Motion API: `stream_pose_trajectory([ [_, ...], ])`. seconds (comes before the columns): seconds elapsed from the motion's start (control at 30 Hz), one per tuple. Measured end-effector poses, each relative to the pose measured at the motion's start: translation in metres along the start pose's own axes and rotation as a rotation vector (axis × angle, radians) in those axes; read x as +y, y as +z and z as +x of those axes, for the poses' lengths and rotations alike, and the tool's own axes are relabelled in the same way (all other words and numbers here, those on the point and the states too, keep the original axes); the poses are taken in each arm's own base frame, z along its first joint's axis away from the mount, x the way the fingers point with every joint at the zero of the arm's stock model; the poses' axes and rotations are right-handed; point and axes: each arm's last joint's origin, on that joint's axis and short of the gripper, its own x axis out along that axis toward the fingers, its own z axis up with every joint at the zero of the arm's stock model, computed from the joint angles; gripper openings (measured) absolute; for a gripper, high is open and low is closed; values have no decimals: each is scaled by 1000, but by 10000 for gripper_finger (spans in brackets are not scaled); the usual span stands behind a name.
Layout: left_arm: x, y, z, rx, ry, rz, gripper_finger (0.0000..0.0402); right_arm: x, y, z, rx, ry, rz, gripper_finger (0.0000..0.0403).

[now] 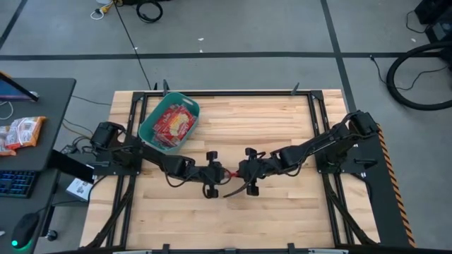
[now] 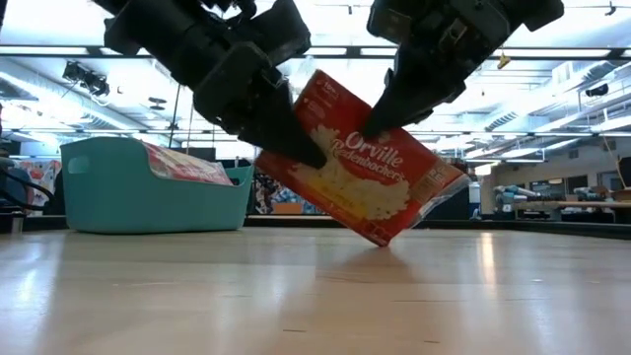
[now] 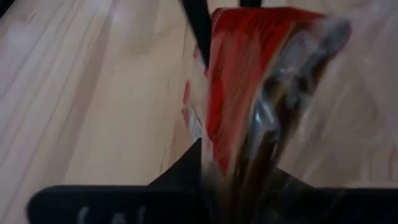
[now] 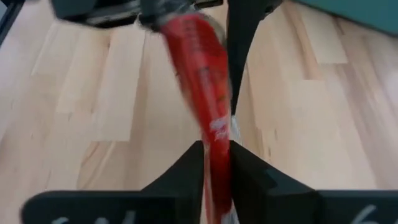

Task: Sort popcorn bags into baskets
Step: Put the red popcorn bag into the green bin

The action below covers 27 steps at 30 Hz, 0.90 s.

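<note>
One red popcorn bag with a cream-yellow oval picture sits tilted between both grippers over the middle of the table. It shows edge-on in the high view. My left gripper comes from the table's left and my right gripper from the right; each is shut on the bag. The teal-green basket stands toward the far left of the table and holds several red bags, which stick up above its rim. My left gripper pinches the popcorn bag's left edge between its two fingers, slanting down from the table's left. The bag stands edge-on between the fingers. My right gripper pinches the bag's upper edge between its two fingers, slanting down from the right. The bag is tilted, its lower corner close over the tabletop; whether it touches I cannot tell.
A dark desk stands left of the table with a keyboard, a mouse and an orange-white packet. Bare wood lies on the table's near and right sides. Cables run over the floor beyond the far edge.
</note>
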Motion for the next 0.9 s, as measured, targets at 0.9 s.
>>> stream_pose_trajectory([
  [0.9,81,-52,-128,-304,351,-504,29,-36,-17,-76,-105,-219,-23,148],
])
